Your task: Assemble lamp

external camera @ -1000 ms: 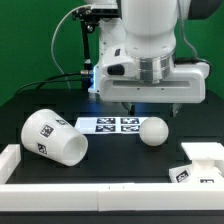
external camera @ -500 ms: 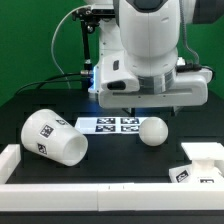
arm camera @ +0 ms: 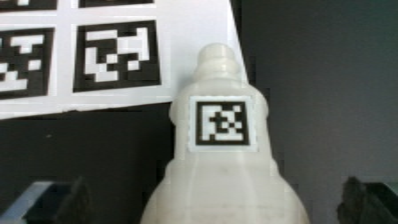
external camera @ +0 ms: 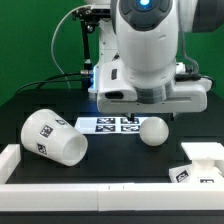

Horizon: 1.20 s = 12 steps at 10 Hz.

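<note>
The rounded white lamp bulb [external camera: 153, 131] lies on the black table beside the marker board [external camera: 105, 124]. My gripper [external camera: 150, 116] hangs just above it, open and holding nothing. In the wrist view the bulb [arm camera: 222, 150] shows a square tag and lies between my two dark fingertips [arm camera: 370, 200], which stand well apart on either side of it without touching; the gripper [arm camera: 210, 205] is centred over it. The large tapered shade [external camera: 53, 138] lies on its side at the exterior view's left. The small base [external camera: 198, 162] sits at the exterior view's right front.
A low white wall [external camera: 90, 190] runs along the table's front edge and left side. The marker board also shows in the wrist view [arm camera: 89, 50], next to the bulb's narrow end. A dark stand with cables [external camera: 88, 50] rises behind the table.
The arm has tilted the gripper a little over the bulb, keeping it at about the same height. The bulb, shade and base have not moved.
</note>
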### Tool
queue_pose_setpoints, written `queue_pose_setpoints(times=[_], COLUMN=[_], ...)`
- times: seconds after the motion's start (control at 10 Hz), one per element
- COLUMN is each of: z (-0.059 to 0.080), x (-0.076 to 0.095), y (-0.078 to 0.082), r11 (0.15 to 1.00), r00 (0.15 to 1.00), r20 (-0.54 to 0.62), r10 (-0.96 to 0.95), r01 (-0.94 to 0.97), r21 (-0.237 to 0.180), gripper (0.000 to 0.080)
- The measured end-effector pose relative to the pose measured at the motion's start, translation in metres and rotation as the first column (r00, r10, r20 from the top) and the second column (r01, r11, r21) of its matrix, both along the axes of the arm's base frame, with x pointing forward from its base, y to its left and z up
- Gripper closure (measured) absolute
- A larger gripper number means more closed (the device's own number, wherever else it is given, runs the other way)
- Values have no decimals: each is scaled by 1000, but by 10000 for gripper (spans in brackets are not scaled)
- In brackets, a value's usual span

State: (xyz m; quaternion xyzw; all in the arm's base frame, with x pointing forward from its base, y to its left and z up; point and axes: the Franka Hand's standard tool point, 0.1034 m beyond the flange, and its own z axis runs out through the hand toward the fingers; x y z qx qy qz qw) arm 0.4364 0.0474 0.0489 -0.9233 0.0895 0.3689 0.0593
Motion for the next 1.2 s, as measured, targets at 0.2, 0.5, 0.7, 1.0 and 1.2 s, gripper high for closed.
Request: queue_pose_setpoints(times=[0.2,0.5,0.7,1.0,1.2], z=[-1,-2,-6,-8,-10], x=[-3,-3,0,11,11], y=[4,3,-2,-4,-7], r11=[1000,1000,998,995,990], r00=[1000,1000,996,984,967], r20=[-23,-29,-74,-149,-213], r10=[-6,-13,-57,-98,-140], r01=[5,13,57,101,141], r21=[-6,-2,4,10,-9], gripper=[101,101,101,101,101])
